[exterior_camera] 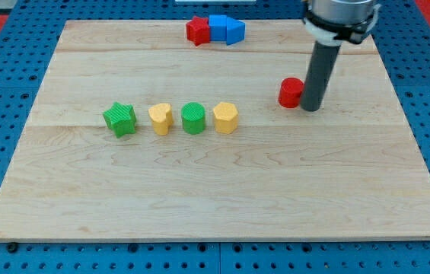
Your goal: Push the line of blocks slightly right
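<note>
A line of blocks lies left of the board's middle: a green star (119,119), a yellow heart (160,119), a green cylinder (193,118) and a yellow hexagon (226,118), from the view's left to right. My tip (310,107) rests on the board to the right of the line, well apart from the yellow hexagon. It stands right beside a red cylinder (291,92), on that block's right.
A red star (197,30) and a blue block (225,29) sit together near the board's top edge. The wooden board (215,198) lies on a blue pegboard surface.
</note>
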Robot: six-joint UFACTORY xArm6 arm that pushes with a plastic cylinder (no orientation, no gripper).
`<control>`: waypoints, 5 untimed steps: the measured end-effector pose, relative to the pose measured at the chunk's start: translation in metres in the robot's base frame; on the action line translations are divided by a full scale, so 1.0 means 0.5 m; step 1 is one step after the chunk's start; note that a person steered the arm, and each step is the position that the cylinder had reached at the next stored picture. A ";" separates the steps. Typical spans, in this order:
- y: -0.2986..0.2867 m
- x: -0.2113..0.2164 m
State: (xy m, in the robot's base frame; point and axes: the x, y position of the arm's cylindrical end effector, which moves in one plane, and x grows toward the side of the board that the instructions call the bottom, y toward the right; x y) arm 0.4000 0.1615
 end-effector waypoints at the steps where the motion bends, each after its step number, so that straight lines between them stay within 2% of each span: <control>1: 0.053 -0.083; 2: -0.004 -0.213; 3: -0.053 -0.245; 4: -0.211 -0.217; 5: -0.398 -0.223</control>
State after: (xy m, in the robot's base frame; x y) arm 0.2884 -0.0374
